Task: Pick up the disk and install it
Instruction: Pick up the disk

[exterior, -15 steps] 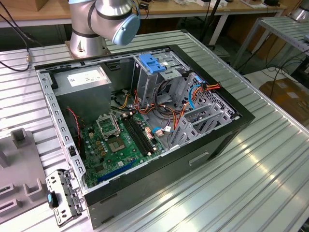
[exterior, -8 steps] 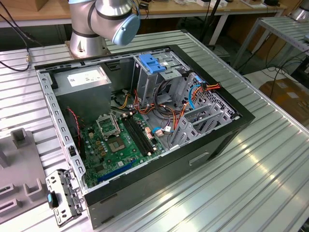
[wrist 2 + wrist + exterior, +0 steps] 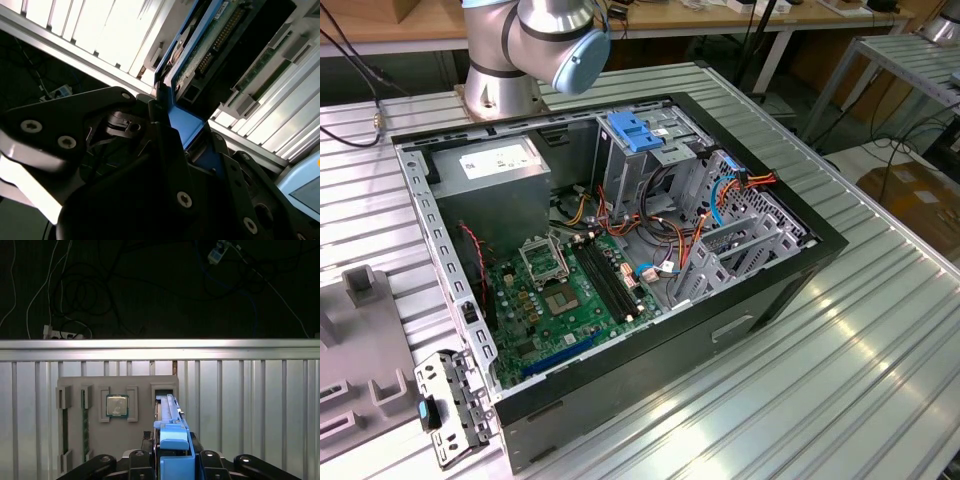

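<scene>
I see the disk (image 3: pixel 170 410) edge-on: blue rails, green circuit board on one face. The gripper (image 3: pixel 172 461) has its jaws clamped on it. The arm (image 3: pixel 555 35) sits upper left in the exterior view.

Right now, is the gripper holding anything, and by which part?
Yes. The gripper is closed on the disk, its fingers clamped across the blue plastic rail at the disk's near end.

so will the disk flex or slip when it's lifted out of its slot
Probably stiff: the disk is a flat slab with a bare circuit board, so likely fragile there. The gripper clamps its smooth blue rail, which might slip.
</scene>
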You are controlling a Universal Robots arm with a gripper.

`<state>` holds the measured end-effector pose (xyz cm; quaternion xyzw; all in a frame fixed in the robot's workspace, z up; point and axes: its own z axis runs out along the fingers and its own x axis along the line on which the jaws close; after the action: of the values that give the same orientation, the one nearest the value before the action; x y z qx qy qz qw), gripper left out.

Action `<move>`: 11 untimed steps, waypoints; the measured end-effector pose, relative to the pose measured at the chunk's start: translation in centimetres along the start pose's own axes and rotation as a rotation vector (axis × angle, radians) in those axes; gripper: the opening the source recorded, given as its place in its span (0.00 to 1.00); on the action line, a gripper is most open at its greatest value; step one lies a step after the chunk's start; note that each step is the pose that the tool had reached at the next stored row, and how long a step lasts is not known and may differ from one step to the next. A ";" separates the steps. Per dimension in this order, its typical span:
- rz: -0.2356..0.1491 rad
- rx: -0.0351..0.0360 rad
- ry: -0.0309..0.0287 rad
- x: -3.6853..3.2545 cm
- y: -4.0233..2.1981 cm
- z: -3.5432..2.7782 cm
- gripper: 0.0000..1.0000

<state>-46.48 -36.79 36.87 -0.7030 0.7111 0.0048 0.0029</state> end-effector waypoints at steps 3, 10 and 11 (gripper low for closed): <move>0.000 0.0000 0.0000 0.00 0.00 -0.05 0.37; 0.000 0.0000 0.0000 0.00 0.00 -0.16 0.37; 0.000 -0.0001 0.0000 0.00 0.00 -0.19 0.37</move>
<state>-46.48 -36.79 37.06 -0.7031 0.7111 0.0048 0.0029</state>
